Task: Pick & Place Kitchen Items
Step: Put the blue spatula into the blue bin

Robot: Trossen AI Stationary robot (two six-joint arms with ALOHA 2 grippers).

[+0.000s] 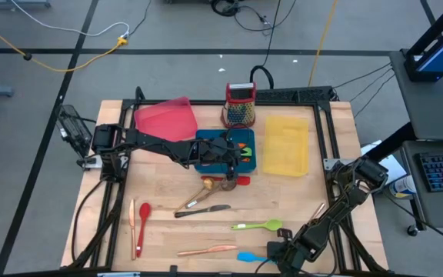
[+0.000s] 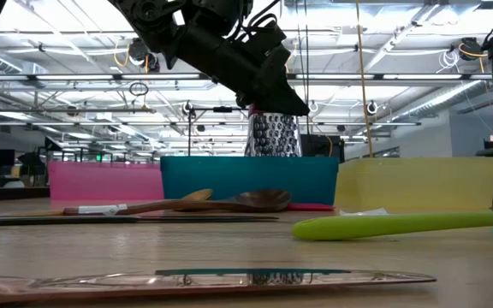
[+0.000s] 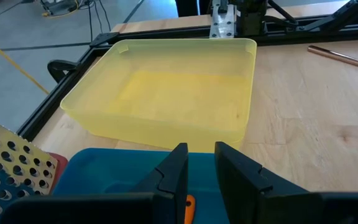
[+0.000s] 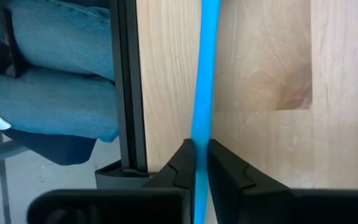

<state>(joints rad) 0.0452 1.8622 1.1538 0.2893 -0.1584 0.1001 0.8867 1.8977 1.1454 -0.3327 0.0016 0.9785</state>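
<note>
From above, the right gripper [image 1: 277, 252] is low at the near edge of the tabletop [image 1: 337, 165], closed on the blue utensil [image 1: 247, 257], which lies just in front of the green spoon [image 1: 258, 225]. The left gripper [image 1: 233, 153] hangs over the blue tray [image 1: 203, 163], which stands between the pink tray [image 1: 165, 118] and the yellow tray [image 1: 286, 145]; the grater [image 1: 240, 105] is behind the blue tray. More kitchen items lie in front of the blue tray: a wooden spoon [image 1: 200, 195], a dark knife [image 1: 202, 210], a red spoon [image 1: 142, 218] and copper-toned cutlery [image 1: 206, 250].

From table height, the left arm is above the blue tray [image 2: 248, 180], and the green spoon [image 2: 392, 225] lies flat and well in front of it.

In the left wrist view, the left gripper [image 3: 201, 163] has its fingers a narrow gap apart over the blue tray [image 3: 110, 171]. A small orange piece shows low between them, but I cannot tell if it is held. The yellow tray [image 3: 166, 93] is just beyond.

In the right wrist view, the right gripper [image 4: 201, 155] pinches the thin blue handle [image 4: 203, 81] from both sides, with no gap left.

I judge this utensil light and slim. If it is silicone, it is a little soft and may bend or swing. A hold near the middle of the handle probably keeps it level; a hold near one end may let the other end drop.
</note>
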